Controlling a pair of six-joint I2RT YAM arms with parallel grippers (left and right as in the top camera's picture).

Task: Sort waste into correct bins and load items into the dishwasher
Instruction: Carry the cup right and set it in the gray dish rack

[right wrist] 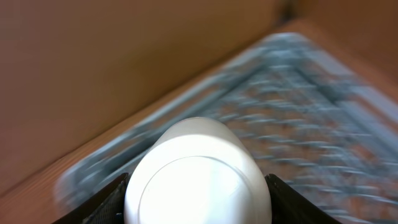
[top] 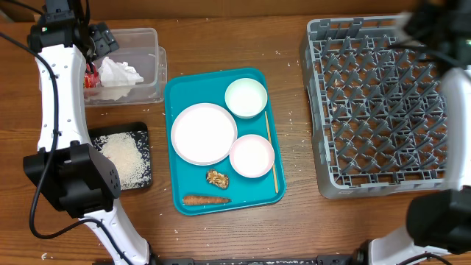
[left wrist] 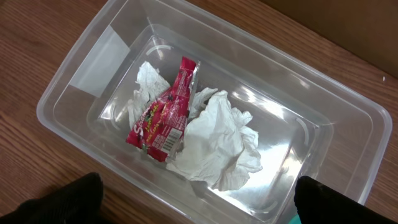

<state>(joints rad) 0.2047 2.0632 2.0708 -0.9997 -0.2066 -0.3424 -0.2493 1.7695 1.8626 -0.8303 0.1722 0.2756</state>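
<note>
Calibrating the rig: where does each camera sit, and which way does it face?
Overhead: above the table, looking down; both arms show.
Left wrist: above the clear tub, looking in; own fingertips at bottom corners.
Right wrist: over the grey rack, blurred; white cup between its fingers.
Shared: overhead and left wrist both see the tub's napkin.

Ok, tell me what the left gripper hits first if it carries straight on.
Probably the napkin in the tub, next to the wrapper; the open left gripper points down into it, though depth is unclear.
</note>
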